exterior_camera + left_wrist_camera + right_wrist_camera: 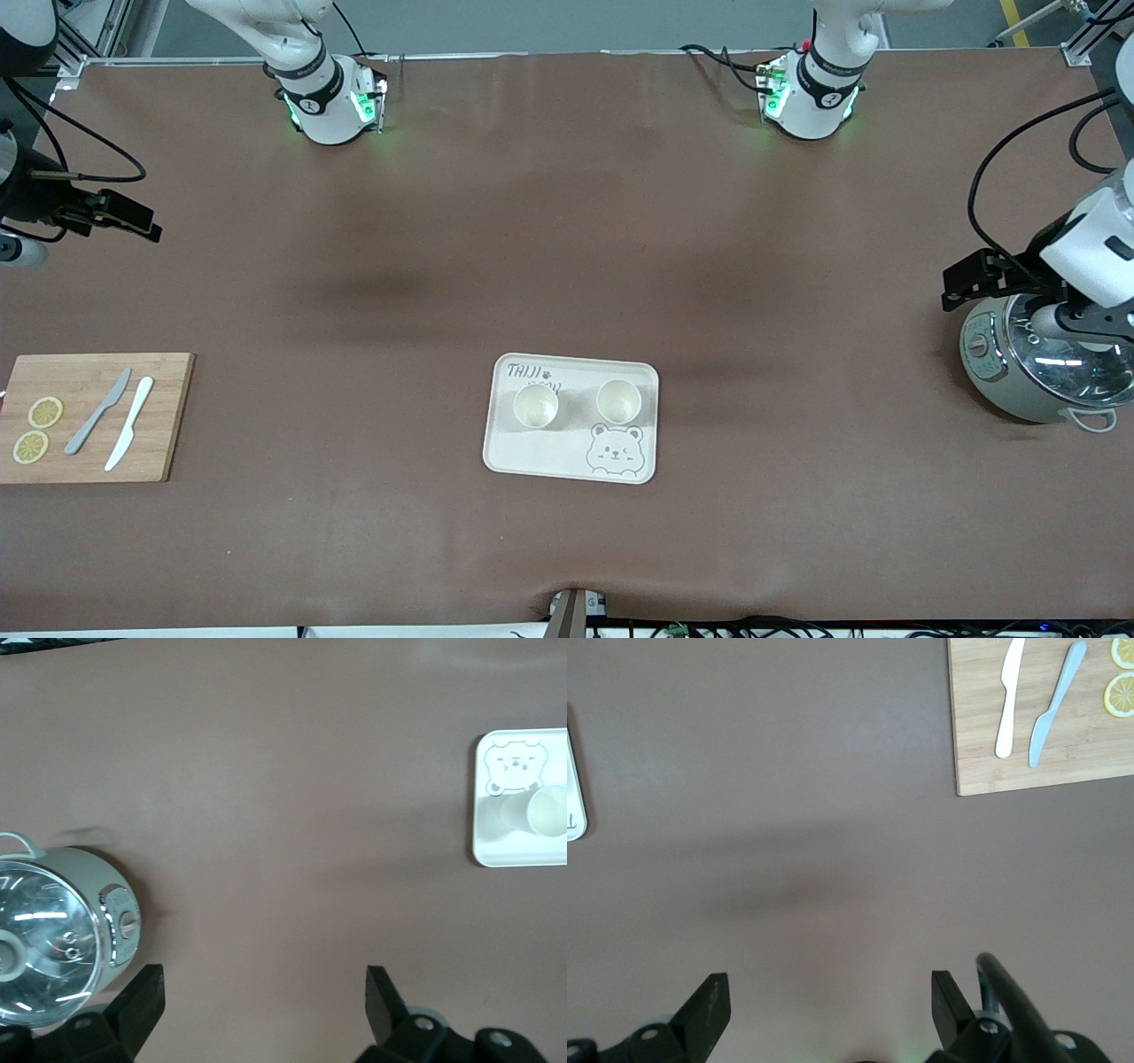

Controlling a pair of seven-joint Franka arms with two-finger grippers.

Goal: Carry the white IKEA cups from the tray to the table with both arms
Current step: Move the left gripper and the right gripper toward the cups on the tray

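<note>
Two white IKEA cups stand upright and side by side on the cream bear tray (542, 454) in the middle of the table. One cup (536, 406) is toward the right arm's end, the other (618, 400) toward the left arm's end. The left wrist view shows part of the tray (518, 843) with one cup (549, 810) on it. My left gripper (970, 282) is open and empty over the table beside a cooker; it also shows in the left wrist view (261, 988). My right gripper (133, 221) is open and empty over bare table at the right arm's end; it also shows in the right wrist view (828, 992).
A grey-green cooker with a glass lid (1036, 368) stands at the left arm's end and also shows in the left wrist view (53, 939). A wooden cutting board (93, 416) at the right arm's end carries two knives and two lemon slices; it also shows in the right wrist view (1041, 735).
</note>
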